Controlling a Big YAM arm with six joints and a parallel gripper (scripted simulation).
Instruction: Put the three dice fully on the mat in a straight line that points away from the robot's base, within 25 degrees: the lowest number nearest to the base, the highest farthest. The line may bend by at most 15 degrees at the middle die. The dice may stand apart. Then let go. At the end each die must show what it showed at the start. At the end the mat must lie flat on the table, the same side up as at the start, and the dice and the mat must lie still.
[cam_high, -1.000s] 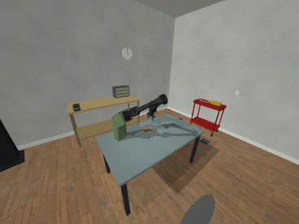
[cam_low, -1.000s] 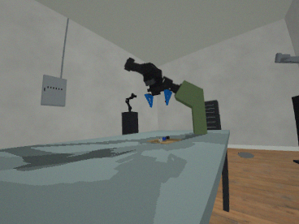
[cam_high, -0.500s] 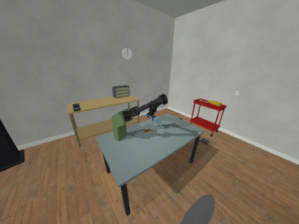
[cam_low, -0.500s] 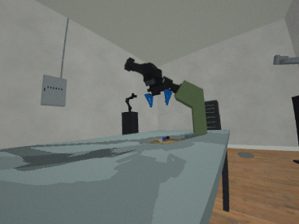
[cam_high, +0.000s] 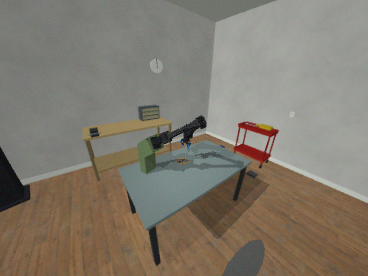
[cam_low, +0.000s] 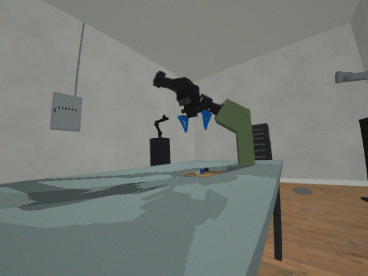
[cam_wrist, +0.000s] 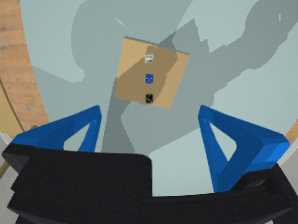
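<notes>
A small tan mat (cam_wrist: 150, 72) lies flat on the grey table. Three dice stand on it in a row: a white die (cam_wrist: 149, 58), a blue die (cam_wrist: 149, 78) in the middle and a black die (cam_wrist: 149, 98). The row runs straight along the mat. My gripper (cam_wrist: 149, 110) with blue fingers hangs high above the mat, wide open and empty. In the exterior view the gripper (cam_low: 195, 121) is well above the mat (cam_low: 202, 173). In the top view the mat (cam_high: 182, 161) is a small patch near the arm's green base (cam_high: 146, 155).
The table (cam_high: 185, 175) stands in a room with a wooden shelf (cam_high: 127, 137) behind it and a red cart (cam_high: 256, 141) to the right. The mat lies near the table's middle, away from the edges.
</notes>
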